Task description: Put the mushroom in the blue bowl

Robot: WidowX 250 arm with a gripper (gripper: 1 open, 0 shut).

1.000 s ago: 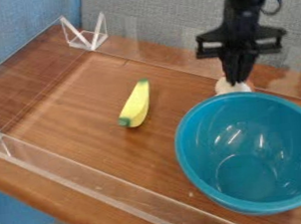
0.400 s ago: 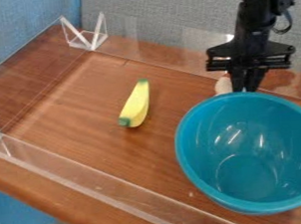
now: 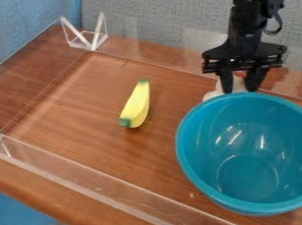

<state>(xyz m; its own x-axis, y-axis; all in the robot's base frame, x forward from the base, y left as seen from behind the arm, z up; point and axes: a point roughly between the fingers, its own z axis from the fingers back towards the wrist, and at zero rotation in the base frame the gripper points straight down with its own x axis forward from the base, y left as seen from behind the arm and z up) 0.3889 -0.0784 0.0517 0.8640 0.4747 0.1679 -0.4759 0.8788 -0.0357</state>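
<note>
Wooden table (image 3: 73, 102) carries everything. Blue bowl (image 3: 251, 155) sits at the near right corner, nothing visible inside. Gripper (image 3: 244, 80) points straight down just behind the bowl's far rim, fingers spread, grasping nothing. Mushroom (image 3: 216, 97) lies on the table under the fingers, mostly hidden. Yellow banana toy (image 3: 137, 104) rests mid-table.

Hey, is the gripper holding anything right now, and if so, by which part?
It cannot be told for sure. The gripper stands just behind the blue bowl, fingers spread around something pale, likely the mushroom, mostly hidden.
</note>
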